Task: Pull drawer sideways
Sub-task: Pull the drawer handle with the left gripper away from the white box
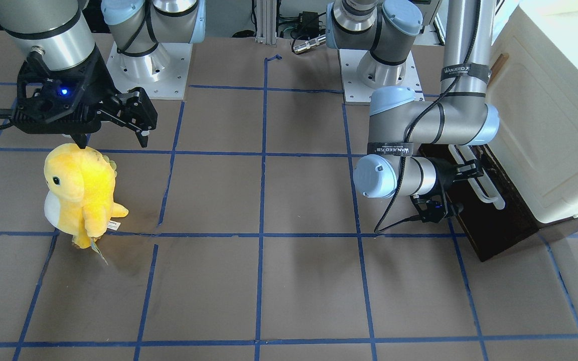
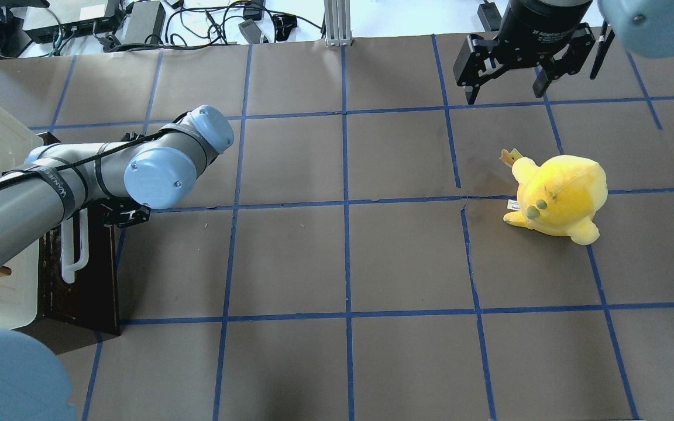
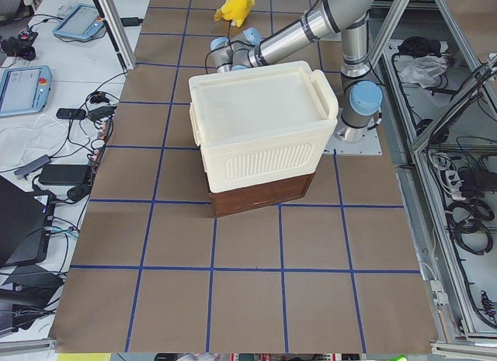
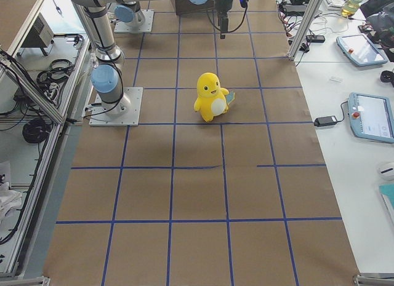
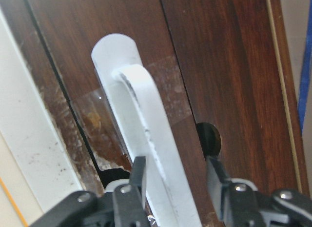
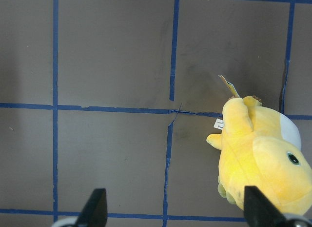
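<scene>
The drawer point(image 1: 494, 225) has a dark brown wooden front and sits under a cream cabinet point(image 1: 545, 125) at the table's end. Its long white bar handle point(image 1: 487, 190) runs along the front. My left gripper point(image 1: 469, 173) is at the handle's middle. In the left wrist view the gripper point(image 5: 175, 180) is open and straddles the handle point(image 5: 146, 100): one finger point(image 5: 139, 183) is against it, the other stands a little apart. The drawer front point(image 2: 88, 280) lies close to the cabinet. My right gripper point(image 2: 504, 93) is open and empty, far from the drawer.
A yellow plush toy point(image 1: 81, 190) stands on the brown gridded mat just in front of the right gripper point(image 6: 175, 210); it also shows in the right wrist view point(image 6: 263, 158). The arm bases point(image 1: 148, 65) are bolted at the table's back edge.
</scene>
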`<state>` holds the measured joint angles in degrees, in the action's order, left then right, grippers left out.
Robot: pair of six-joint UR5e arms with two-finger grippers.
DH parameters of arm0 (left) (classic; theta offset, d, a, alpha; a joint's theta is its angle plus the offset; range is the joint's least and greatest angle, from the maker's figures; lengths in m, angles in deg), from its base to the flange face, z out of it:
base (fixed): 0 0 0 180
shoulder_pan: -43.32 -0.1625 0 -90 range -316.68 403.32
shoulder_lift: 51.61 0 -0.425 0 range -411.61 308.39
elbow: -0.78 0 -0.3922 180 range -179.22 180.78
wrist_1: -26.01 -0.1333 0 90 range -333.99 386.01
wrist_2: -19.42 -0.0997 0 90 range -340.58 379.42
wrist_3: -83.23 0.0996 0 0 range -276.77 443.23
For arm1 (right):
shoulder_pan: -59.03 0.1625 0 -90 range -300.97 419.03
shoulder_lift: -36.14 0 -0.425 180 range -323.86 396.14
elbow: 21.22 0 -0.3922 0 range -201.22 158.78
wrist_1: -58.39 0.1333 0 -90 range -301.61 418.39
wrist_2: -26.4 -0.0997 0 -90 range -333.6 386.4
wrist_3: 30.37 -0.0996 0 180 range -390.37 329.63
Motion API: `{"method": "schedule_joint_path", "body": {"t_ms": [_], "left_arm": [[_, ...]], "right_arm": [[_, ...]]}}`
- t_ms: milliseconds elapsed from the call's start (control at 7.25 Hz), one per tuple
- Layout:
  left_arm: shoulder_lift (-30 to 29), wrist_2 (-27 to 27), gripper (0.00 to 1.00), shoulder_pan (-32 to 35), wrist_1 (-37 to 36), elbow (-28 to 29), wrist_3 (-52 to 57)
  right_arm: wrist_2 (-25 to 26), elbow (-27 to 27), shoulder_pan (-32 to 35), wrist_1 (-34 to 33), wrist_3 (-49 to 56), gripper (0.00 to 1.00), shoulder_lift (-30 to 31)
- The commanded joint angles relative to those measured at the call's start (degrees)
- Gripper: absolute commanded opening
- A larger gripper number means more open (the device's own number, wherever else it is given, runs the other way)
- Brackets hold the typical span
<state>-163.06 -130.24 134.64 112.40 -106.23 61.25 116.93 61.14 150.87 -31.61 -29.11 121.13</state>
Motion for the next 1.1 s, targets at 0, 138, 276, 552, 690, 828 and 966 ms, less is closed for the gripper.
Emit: {"method": "schedule_joint_path", "body": {"t_ms": [0,138,276,552,690,828,966], "left_arm": [[-0.1,0.0,0.48,0.0,0.1,-0.1,-0.2],[0.0,0.0,0.45,0.0,0.1,0.0,-0.1],[0.0,0.0,0.44,0.0,0.1,0.0,-0.1],[0.0,0.1,0.41,0.0,0.1,0.0,0.1],[0.0,0.0,0.38,0.0,0.1,0.0,0.3],[0.0,0.0,0.37,0.0,0.1,0.0,0.4],[0.0,0.0,0.35,0.0,0.1,0.0,0.5]], "right_arm": [[0.0,0.0,0.0,0.0,0.0,1.0,0.0],[0.0,0.0,0.0,0.0,0.0,1.0,0.0],[0.0,0.0,0.0,0.0,0.0,1.0,0.0],[0.0,0.0,0.0,0.0,0.0,1.0,0.0],[0.0,0.0,0.0,0.0,0.0,1.0,0.0],[0.0,0.0,0.0,0.0,0.0,1.0,0.0],[0.0,0.0,0.0,0.0,0.0,1.0,0.0]]}}
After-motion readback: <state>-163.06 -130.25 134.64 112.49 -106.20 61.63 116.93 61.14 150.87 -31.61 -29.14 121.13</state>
